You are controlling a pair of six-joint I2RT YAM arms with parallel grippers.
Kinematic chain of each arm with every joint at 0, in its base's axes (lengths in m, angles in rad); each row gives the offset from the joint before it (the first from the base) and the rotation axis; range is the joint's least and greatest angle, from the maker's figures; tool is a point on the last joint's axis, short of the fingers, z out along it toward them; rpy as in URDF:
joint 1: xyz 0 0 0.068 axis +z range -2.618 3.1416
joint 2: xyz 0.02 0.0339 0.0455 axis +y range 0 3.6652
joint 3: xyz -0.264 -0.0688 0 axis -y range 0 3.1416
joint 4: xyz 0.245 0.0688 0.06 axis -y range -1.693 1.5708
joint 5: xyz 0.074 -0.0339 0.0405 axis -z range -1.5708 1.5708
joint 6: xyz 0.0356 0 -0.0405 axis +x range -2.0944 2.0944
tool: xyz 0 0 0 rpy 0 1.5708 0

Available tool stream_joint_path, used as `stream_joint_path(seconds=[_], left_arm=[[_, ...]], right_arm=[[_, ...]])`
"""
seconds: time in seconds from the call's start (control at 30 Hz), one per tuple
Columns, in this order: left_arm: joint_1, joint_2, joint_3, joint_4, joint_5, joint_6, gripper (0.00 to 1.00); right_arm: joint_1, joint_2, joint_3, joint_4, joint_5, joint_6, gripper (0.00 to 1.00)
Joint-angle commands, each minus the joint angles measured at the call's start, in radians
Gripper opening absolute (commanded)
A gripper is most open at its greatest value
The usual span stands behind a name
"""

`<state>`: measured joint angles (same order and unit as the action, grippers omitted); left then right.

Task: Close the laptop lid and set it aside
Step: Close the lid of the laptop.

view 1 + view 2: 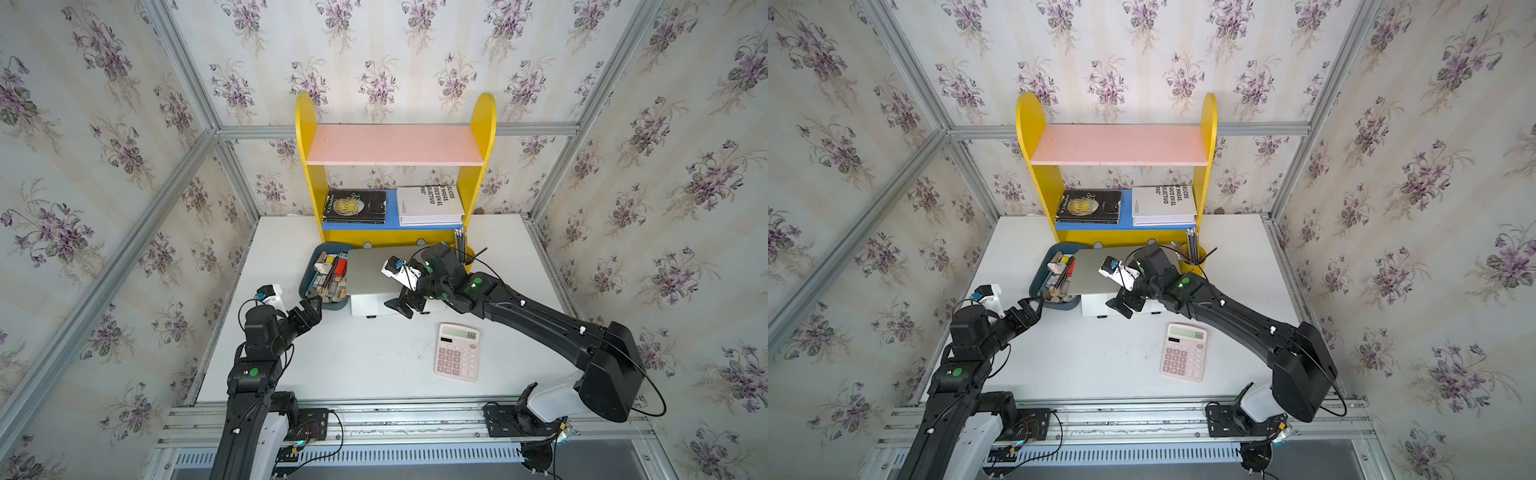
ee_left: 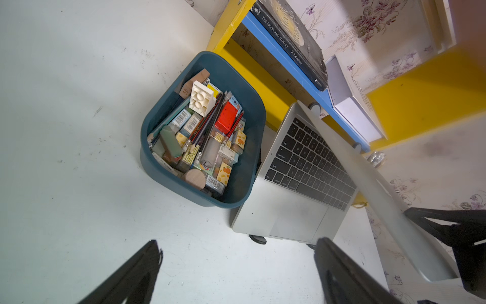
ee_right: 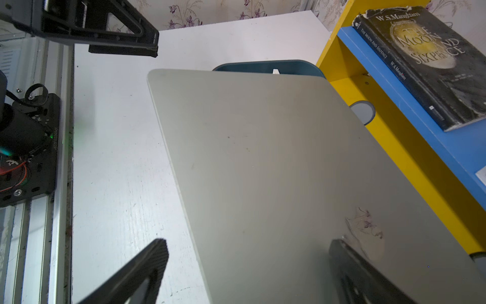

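Black book (image 3: 431, 65) reads "The Moon and Sixpence, W.S. Maugham"; calculator (image 1: 457, 352) shows perhaps "666".

The laptop lid (image 3: 263, 171), spanning the gap between the right gripper (image 3: 247, 244) jaws: smooth matt silver metal, lightly smudged; close to one jaw it faintly mirrors wallpaper. Its fingers (image 3: 147, 265): black matt plastic with ribbed faces. Ahead of the left gripper (image 2: 238, 240) jaws: the laptop (image 2: 289, 218) deck, matt metal; the bin (image 2: 244, 110), smooth satin plastic; the table (image 2: 65, 131), white, matt, scuffed.
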<state>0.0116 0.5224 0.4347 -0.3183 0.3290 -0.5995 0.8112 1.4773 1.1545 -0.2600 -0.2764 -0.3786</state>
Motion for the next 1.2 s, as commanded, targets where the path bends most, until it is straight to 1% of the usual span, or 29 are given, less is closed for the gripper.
stream_joint_path(seconds=[0.0, 0.6, 1.0, 1.17], left_arm=[[-0.001, 0.001, 0.001, 0.015, 0.001, 0.012, 0.94], [0.001, 0.007, 0.001, 0.018, 0.010, 0.011, 0.95], [0.000, 0.014, -0.011, 0.037, 0.024, -0.006, 0.94], [0.000, 0.038, -0.016, 0.053, 0.081, -0.013, 0.93]], right_arm=[[0.013, -0.001, -0.016, -0.014, -0.025, 0.042, 1.00], [0.050, 0.016, -0.114, 0.054, 0.002, 0.116, 1.00], [0.053, 0.049, -0.179, 0.126, 0.009, 0.154, 1.00], [0.053, 0.067, -0.207, 0.169, 0.017, 0.172, 1.00]])
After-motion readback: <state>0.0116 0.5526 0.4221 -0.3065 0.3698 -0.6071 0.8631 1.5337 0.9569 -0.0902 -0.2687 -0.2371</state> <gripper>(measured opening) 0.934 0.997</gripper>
